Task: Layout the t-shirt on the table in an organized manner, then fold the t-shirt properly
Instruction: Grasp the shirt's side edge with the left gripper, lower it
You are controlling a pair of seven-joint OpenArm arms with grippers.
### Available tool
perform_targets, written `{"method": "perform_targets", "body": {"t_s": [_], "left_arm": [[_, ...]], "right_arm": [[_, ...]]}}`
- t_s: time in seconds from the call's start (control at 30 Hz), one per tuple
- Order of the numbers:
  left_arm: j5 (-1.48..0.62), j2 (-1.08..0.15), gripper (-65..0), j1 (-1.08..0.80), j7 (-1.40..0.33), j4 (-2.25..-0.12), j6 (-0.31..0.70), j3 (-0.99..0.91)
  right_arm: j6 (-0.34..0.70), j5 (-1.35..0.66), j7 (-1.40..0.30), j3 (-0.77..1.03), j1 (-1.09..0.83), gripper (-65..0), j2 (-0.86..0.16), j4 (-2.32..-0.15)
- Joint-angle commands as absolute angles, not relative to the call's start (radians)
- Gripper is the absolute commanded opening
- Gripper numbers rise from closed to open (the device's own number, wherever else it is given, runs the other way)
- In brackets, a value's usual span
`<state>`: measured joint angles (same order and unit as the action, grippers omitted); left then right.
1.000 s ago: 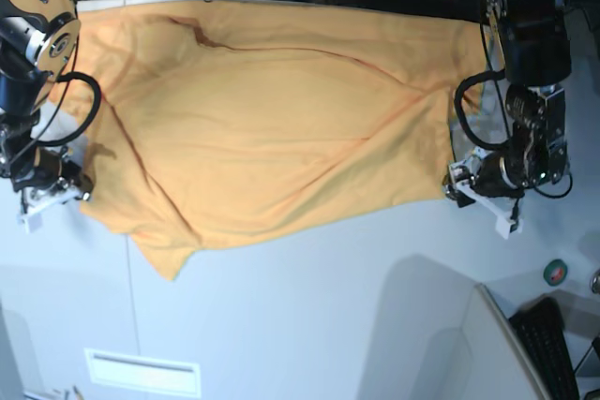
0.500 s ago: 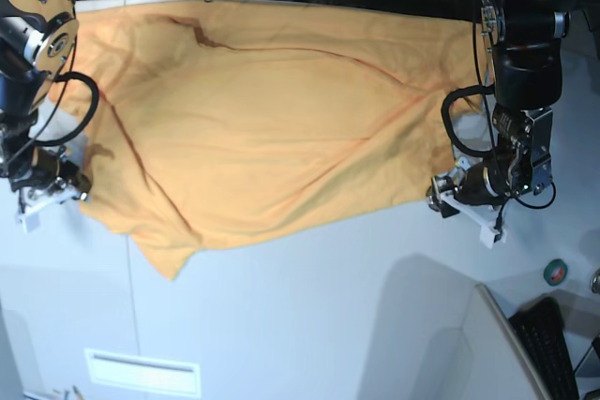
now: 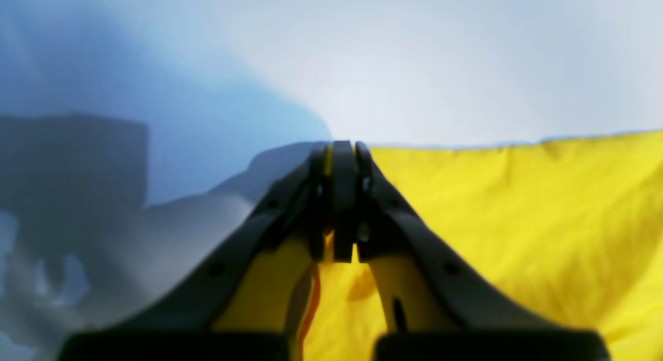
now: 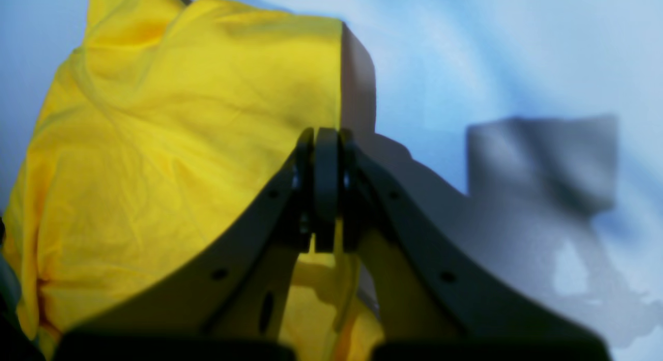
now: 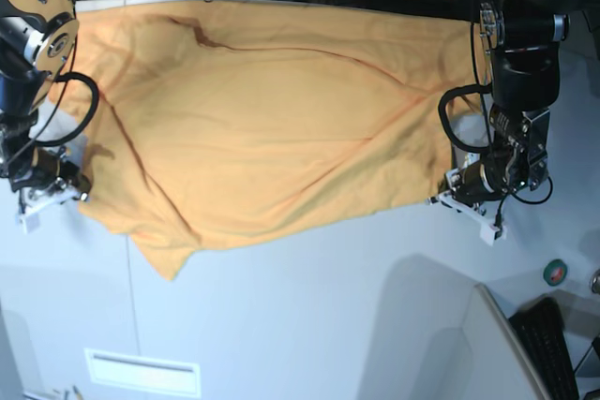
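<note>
t-shirt (image 5: pixel 272 119) spread lengthwise along counter (image 5: pixel 309 316) far edge | left end effector (image 5: pixel 448 196) clamped on one end's hem | right end effector (image 5: pixel 58 186) pinching the other end, shirt strung between them

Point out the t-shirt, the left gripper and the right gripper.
t-shirt (image 5: pixel 272 128): base view, middle of the spread orange cloth.
left gripper (image 3: pixel 342 154): left wrist view, closed fingertips at the shirt's edge.
right gripper (image 4: pixel 326 141): right wrist view, closed fingertips at the shirt's corner.
</note>
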<state>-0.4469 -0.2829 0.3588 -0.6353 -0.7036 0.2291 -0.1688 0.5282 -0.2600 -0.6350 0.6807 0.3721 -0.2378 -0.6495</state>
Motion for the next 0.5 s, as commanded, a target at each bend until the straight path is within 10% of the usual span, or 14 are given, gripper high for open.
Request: {"method": "perform_targets", "body": {"t_s": [0.0, 0.47], "left_arm": [[-0.432, -0.285, -65.0, 0.389, -0.665, -0.716, 0.226, -0.166], [-0.438, -0.283, -65.0, 0.529, -0.667, -0.774, 0.225, -0.030]], "right_arm": [[0.536, -0.272, -0.619, 0.677, 0.410, -65.0, -0.259, -0.665], [0.529, -0.272, -0.509, 0.473, 0.493, -65.0, -0.288, -0.665]]}}
